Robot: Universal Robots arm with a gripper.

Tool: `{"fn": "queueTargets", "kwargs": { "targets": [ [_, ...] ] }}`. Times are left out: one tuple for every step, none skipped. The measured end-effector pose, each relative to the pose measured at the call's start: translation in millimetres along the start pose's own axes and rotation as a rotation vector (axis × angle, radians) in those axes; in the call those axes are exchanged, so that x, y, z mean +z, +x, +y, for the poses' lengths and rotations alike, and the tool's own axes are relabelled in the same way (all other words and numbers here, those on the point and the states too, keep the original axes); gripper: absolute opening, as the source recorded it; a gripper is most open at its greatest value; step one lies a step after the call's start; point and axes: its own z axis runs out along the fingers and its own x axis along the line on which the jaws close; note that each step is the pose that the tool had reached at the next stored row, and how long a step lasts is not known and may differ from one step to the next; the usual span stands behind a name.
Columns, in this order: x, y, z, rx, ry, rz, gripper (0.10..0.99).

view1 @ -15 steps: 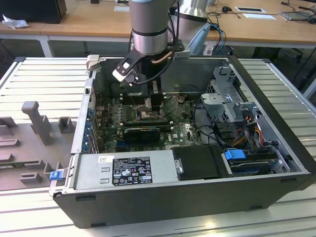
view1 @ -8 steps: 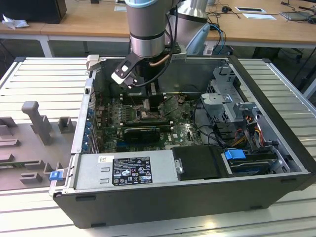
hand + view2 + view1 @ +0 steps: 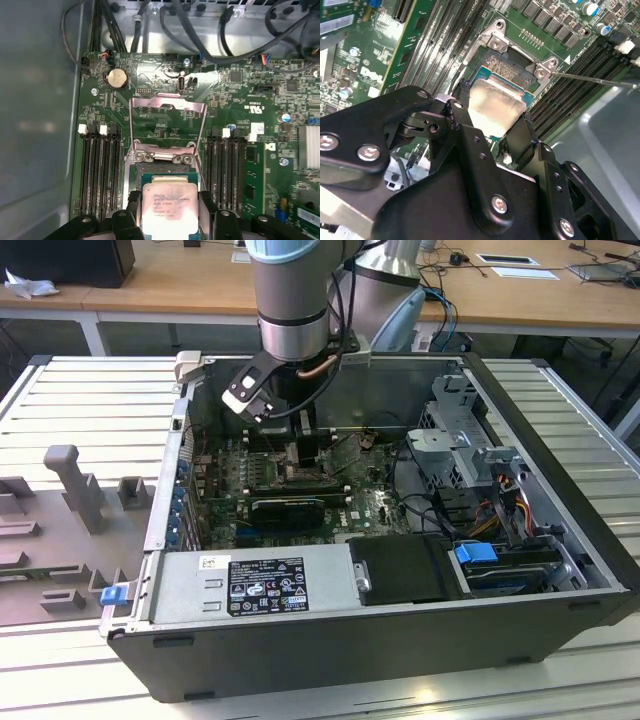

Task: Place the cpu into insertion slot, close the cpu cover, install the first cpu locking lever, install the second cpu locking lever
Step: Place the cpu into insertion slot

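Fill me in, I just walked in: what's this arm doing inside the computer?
The robot arm's hand grips the cpu by its edges, right over the insertion slot on the board inside the open computer case. The cpu cover stands flipped open next to the slot, so nothing is closed or locked yet. Whether the cpu is fully seated is unclear.

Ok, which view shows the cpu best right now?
The first wrist view: the cpu shows its top face flat-on, held by the gripper. The second wrist view catches it slanted, with glare. In the exterior view the arm hides it.
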Motion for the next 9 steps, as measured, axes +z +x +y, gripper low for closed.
{"fn": "queueTargets", "kwargs": {
  "targets": [
    [2.0, 0.3, -0.2, 0.000, 0.000, 0.0000, 0.541],
    [3.3, 0.4, -0.3, 0.001, 0.000, -0.0001, 0.541],
    [4.4, 0.4, -0.5, 0.003, 0.000, -0.0004, 0.541],
    [6.3, 0.6, -1.0, 0.012, 0.000, -0.0015, 0.541],
    [8.4, 0.6, -2.3, 0.017, 0.000, -0.0019, 0.541],
    [9.7, 0.5, -3.0, 0.017, 0.000, -0.0021, 0.541],
    [10.7, 0.5, -3.2, 0.017, 0.000, -0.0020, 0.541],
    [12.7, 0.6, -3.3, 0.018, 0.000, -0.0020, 0.541],
    [13.5, 0.6, -3.5, 0.024, 0.000, -0.0027, 0.541]
  ]
}}
